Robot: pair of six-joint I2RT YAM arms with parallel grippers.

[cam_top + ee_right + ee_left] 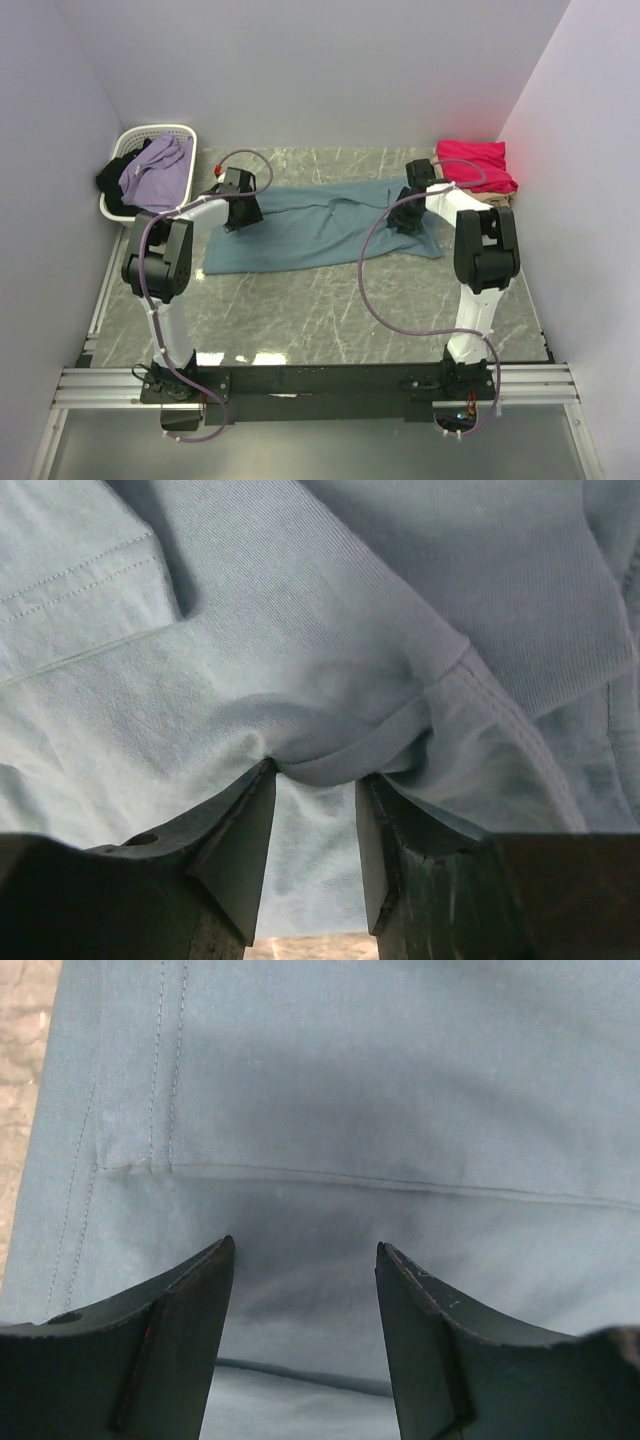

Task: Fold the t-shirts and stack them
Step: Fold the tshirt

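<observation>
Teal-blue t-shirt (320,225) is lying spread flat across the far half of the desk (300,310), reaching from near the left edge toward the right one. We are holding our left fingers (150,1350) parted just above its stitched hem, gripping nothing. Our right fingers (240,850) are pinching a raised ridge of the same cloth, probably to lift that end for a fold. A crimson-pink t-shirt (478,163) is sitting folded on a beige t-shirt (495,200) at the far right corner, where we judge the stack belongs.
</observation>
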